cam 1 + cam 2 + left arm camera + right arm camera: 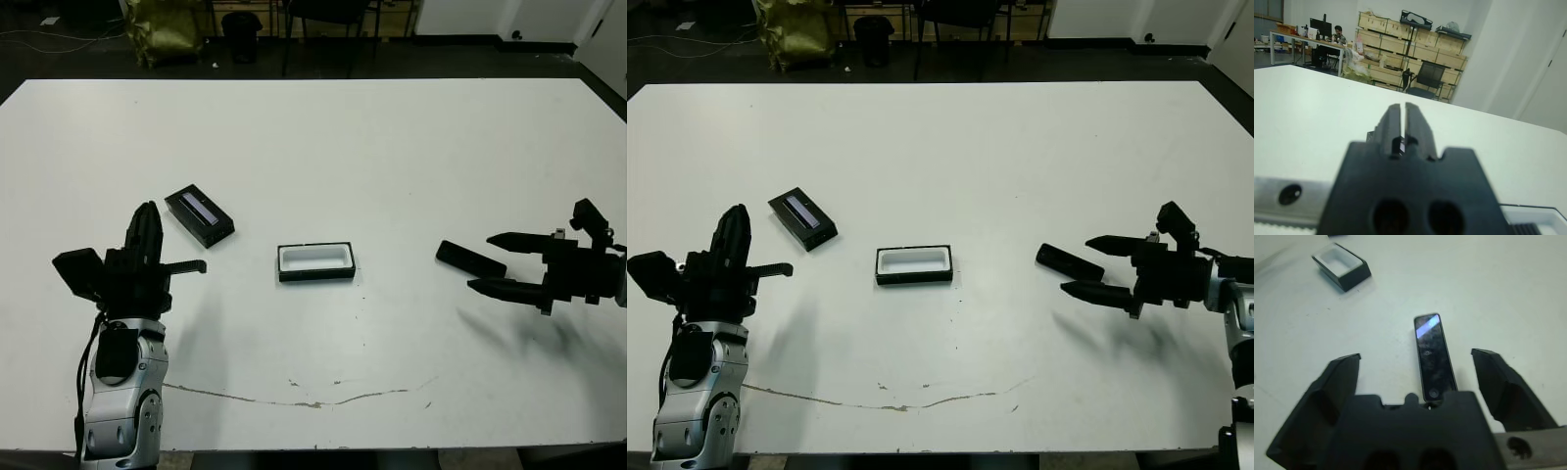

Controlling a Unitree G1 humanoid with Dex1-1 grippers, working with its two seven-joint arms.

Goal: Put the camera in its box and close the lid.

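Progress: none, I judge | camera point(1434, 355) on table, between spread right gripper point(496, 262) fingers, ungrasped | box point(315, 261) empty | lid point(199, 215) apart | left gripper point(1399, 126) pinched together, empty

a: what colours do you see on the table point(392, 147)?
b: you've got white, with a glossy black camera point(1434, 357), bluish at one end.
a: the box point(315, 261)?
b: black, white inside; the lid point(199, 216) is black, pale strip.
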